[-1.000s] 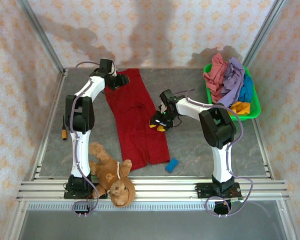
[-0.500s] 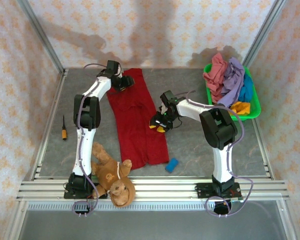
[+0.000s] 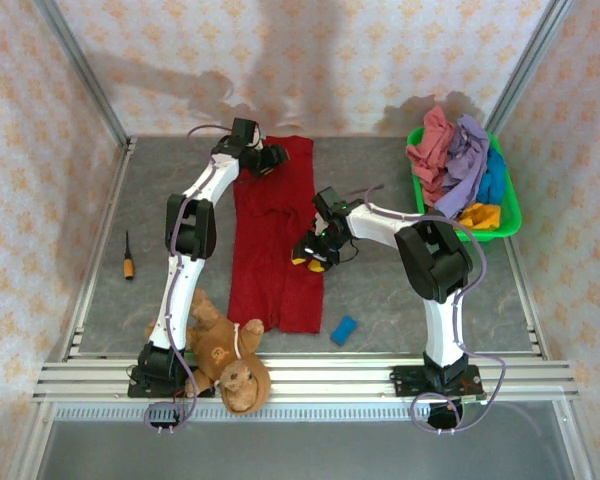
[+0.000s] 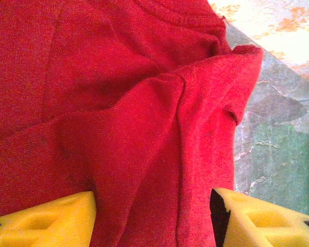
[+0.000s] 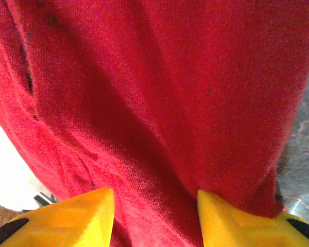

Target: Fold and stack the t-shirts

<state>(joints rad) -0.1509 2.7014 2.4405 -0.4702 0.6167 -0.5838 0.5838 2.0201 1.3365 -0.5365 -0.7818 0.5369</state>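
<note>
You see a dark red t-shirt (image 3: 275, 270) lying in the middle of the grey table (image 3: 400, 300). It is doubled lengthwise into a long strip running from the far side toward the near edge.

At its far end, by the collar, the left gripper (image 3: 268, 160) sits on the cloth. In the left wrist view its yellow fingers (image 4: 51, 216) stand partly apart, a raised fold of the red cloth between them.

The right gripper (image 3: 313, 252) meets the strip's right edge about halfway along. In the right wrist view its fingers (image 5: 237, 216) are likewise partly apart around a thick bunch of the same shirt.

Far right, you find a bright green basket (image 3: 514, 208) heaped with a salmon pink tee (image 3: 432, 145), a lavender tee (image 3: 465, 160), a teal blue tee (image 3: 494, 180) and an orange-yellow tee (image 3: 480, 214).

Just beside the shirt's near right corner lies a small blue object (image 3: 343, 330). A brown teddy bear (image 3: 225, 355) sprawls at the near left, and an orange-handled screwdriver (image 3: 128, 260) lies well apart at the left.
</note>
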